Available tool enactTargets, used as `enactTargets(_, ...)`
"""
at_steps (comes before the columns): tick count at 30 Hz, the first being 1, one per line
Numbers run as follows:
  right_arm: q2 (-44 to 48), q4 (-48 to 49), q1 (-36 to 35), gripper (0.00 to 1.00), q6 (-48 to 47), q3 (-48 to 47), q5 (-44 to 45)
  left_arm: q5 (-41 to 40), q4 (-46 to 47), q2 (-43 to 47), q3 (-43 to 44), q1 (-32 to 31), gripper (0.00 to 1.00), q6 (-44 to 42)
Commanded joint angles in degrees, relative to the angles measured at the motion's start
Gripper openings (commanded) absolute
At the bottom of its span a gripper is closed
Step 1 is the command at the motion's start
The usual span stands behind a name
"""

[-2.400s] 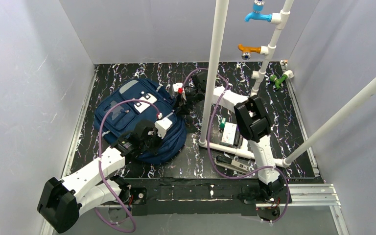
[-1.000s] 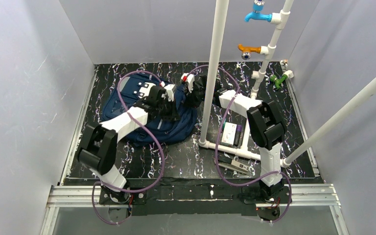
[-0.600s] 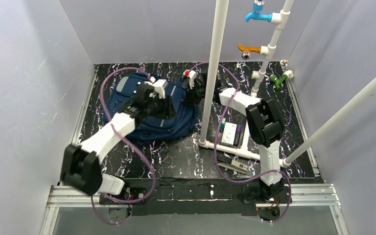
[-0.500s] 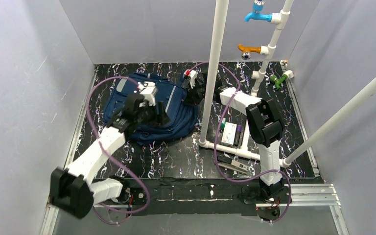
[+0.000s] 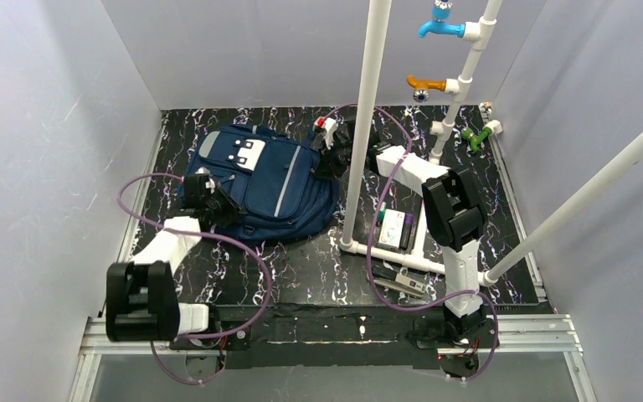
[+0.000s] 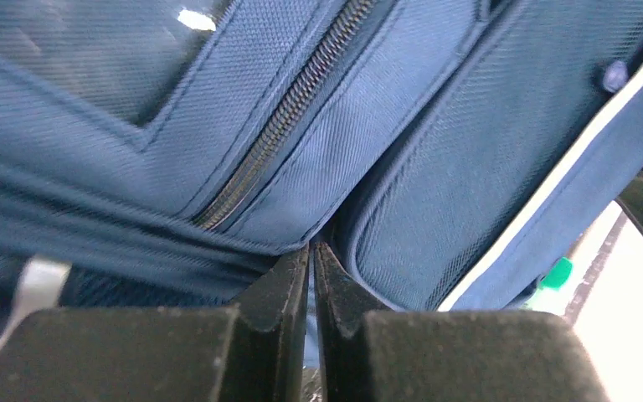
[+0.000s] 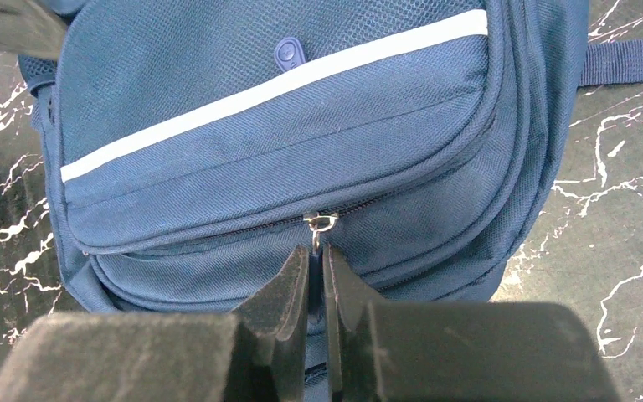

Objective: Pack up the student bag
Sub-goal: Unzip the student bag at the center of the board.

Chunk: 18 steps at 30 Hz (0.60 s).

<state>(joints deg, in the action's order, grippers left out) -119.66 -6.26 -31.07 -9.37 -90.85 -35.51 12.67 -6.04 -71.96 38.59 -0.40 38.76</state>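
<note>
Bag: the blue bag (image 5: 276,180) lay flat on the black table (image 5: 301,268), on the far left side, with its front up.
Left gripper: the left gripper (image 6: 311,247) was at the bag's near left edge. Its fingers were together, with the tips against a fold of cloth.
Right gripper: the right gripper (image 7: 316,251) was at the bag's right end. Its fingers were clamped on the zipper pull (image 7: 321,224).

You have the student bag (image 5: 289,197) lying flat, front up, far-left of workspace. Navy fabric, approx. oval outline. White patch (image 5: 244,153) w/ dark squares sits at far end; grey stripe (image 5: 282,191) runs crosswise. Zip pull (image 7: 321,223) mid-seam below the front pocket. Strap (image 7: 628,60) sticks out sideways.
</note>
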Motion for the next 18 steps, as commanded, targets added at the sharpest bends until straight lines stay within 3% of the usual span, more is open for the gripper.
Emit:
enactTargets(1,-0.3,-2.1,0.1,0.01,0.0,-4.3,-1.2,8.9,9.1,-7.5,-0.6,-0.7,0.05,7.3)
enactTargets(5,-1.1,-2.8,-0.1,0.01,2.6,-4.6,-2.7,6.9,12.5,-12.9,1.3,-4.7,0.03,11.5)
enactTargets(12,3.2,-2.3,-0.2,0.01,3.4,2.1,-2.9,6.1,28.5,-21.3,1.8,-8.9,0.02,23.5)
enactTargets(18,3.9,-5.7,-0.2,0.01,-0.1,4.4,0.8,6.5,37.9,-26.7,4.9,-11.5,0.02,29.1)
